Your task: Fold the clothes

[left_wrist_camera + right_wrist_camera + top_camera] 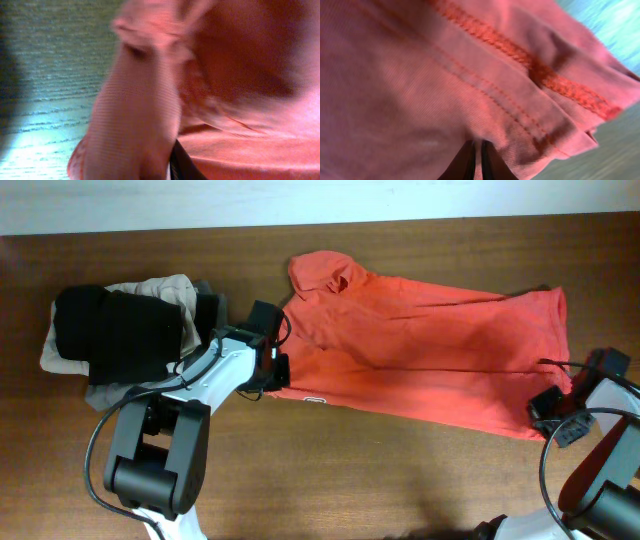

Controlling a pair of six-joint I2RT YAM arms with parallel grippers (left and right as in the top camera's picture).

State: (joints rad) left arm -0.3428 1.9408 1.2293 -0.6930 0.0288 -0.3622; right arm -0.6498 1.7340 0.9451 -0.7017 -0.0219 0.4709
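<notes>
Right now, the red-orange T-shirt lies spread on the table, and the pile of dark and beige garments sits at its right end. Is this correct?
Not quite: the pile of garments sits at the left end of the T-shirt, not the right, as the overhead view shows. The T-shirt does lie spread on the table.

Overhead view. A brown wooden table [400, 480] is bearing a pile of garments at its left end. A black garment [110, 330] is lying on top. A beige garment [165, 285] is showing behind and beneath it, and a grey garment [207, 302] is peeking out at the pile's right edge. A white strip [300, 200] is running along the table's far edge.
</notes>
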